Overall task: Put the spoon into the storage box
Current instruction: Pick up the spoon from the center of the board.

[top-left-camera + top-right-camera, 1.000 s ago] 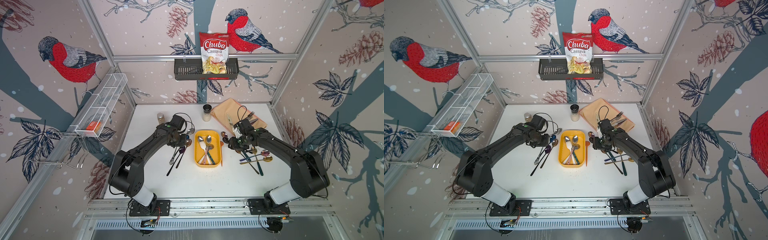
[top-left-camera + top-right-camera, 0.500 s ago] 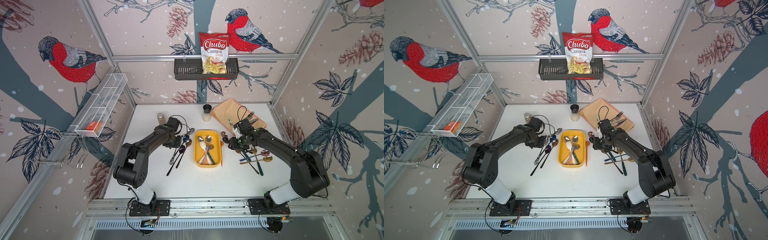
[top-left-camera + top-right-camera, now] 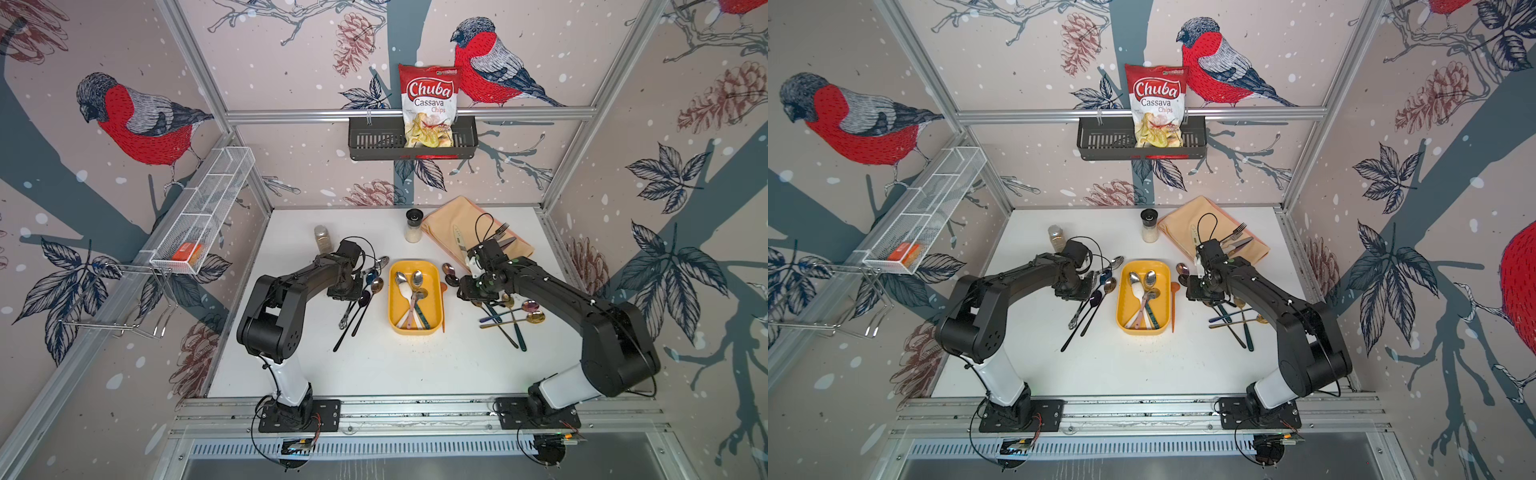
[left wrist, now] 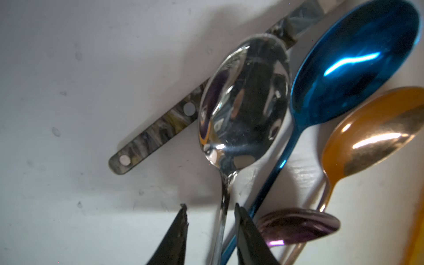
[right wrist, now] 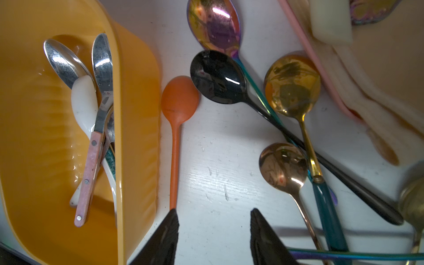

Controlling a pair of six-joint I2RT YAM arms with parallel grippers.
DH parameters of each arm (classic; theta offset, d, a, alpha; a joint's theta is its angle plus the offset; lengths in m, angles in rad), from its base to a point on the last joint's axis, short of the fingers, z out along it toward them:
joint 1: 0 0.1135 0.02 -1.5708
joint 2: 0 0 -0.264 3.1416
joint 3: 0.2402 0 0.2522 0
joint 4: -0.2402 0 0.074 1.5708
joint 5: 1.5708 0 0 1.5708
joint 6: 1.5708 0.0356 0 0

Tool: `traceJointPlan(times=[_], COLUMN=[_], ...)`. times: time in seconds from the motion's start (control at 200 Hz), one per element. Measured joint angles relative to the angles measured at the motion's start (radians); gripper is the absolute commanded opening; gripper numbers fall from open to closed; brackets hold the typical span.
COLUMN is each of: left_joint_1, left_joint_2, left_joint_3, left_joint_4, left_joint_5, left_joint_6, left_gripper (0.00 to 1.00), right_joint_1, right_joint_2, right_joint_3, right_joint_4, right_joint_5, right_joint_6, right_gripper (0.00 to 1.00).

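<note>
While both pincers (image 4: 210, 207) (image 5: 213, 210) gape, spoons (image 5: 180, 98) litter the white table (image 3: 395, 365) inside bird-papered walls (image 3: 137, 124).

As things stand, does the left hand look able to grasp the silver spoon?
Probably yes: the left hand straddles the handle of the silver spoon, jaws open; the blue spoon's handle runs under one finger and also between them.

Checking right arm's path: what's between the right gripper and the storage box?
An orange spoon, flat on the table beside the storage box wall; otherwise bare table. Clearest in the right wrist view.
</note>
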Motion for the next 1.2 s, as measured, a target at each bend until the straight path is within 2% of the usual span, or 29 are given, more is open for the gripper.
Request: traceJointPlan(times=[0.735,1.066,1.201], left_joint_1=[0.005,0.01,0.01], left_joint_2=[0.053,0.055,0.042], left_joint_3=[0.013,0.004,-0.009], left_joint_4=[0.02,0.05,0.063], left_joint_5=[0.012,0.017,0.019], left_joint_6=[0.016,0.019,0.02], left_gripper=[0.19,0.06,0.03], right_joint_1=[0.0,0.001,0.002], right_joint_2=[0.01,0.011,0.016], right_joint_3=[0.004,0.006,0.011], right_joint_4=[0.003,0.002,0.002], right_joint_5=[0.0,0.0,0.0], right_joint_6=[0.001,0.0,0.0], right_gripper=[0.52,0.52,0.52])
